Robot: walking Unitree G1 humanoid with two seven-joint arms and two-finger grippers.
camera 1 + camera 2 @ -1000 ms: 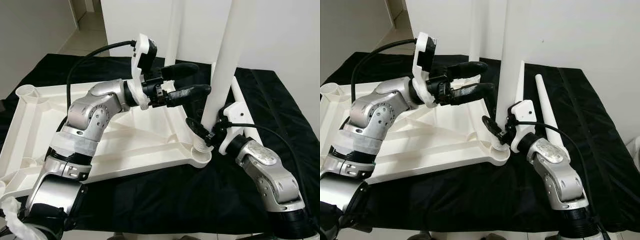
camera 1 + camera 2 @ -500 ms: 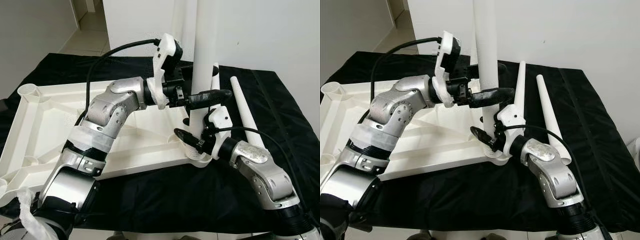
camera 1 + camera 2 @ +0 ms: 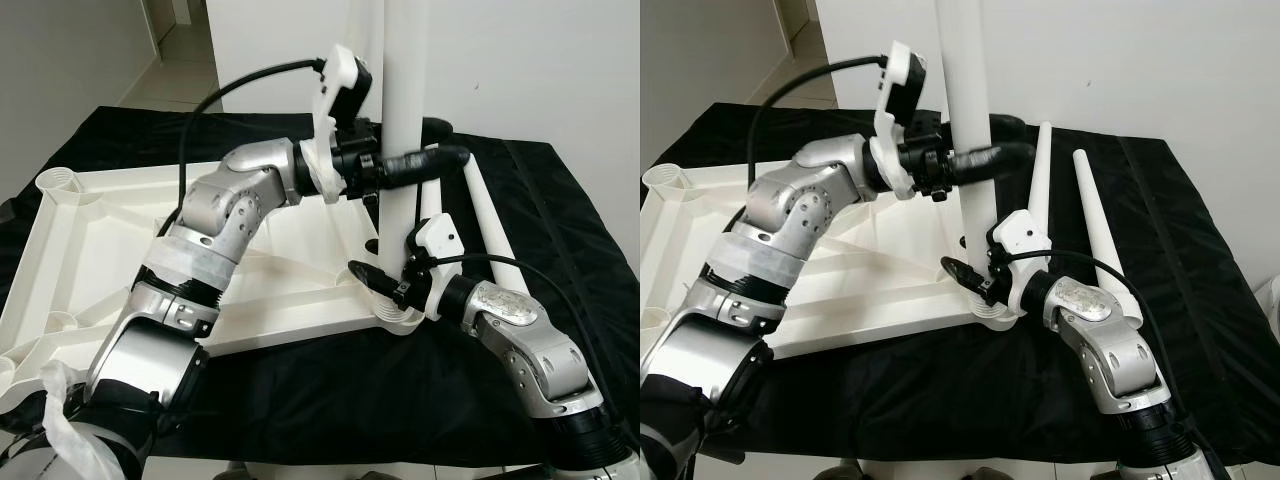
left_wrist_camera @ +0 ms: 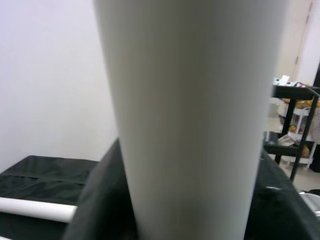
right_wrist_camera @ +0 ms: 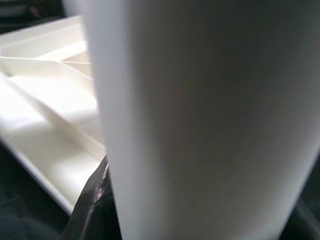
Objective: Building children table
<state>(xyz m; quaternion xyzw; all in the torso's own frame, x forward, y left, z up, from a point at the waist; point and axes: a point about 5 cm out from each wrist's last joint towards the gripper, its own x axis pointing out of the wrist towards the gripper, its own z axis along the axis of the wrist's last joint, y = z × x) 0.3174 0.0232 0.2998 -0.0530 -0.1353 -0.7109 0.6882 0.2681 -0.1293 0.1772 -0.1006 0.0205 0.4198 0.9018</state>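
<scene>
Upright white table leg [image 3: 402, 120] standing in the corner socket of the overturned tabletop [image 3: 90, 250]; left claw [image 3: 415, 165] pinching it high; right claw [image 3: 385, 283] pinching its base; two spare legs [image 3: 1090, 215] on the black-draped counter [image 3: 560, 230].

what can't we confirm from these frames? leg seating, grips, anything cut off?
- Table leg top: cut off by the upper edge in both eye views.
- Leg seating in the corner socket: right gripper hides the joint.
- Left gripper: far finger hidden behind the leg.
- Both wrist views: the blurred close-up leg hides finger contact.
- Tabletop: near-left corner cut off by the picture's left edge.
</scene>
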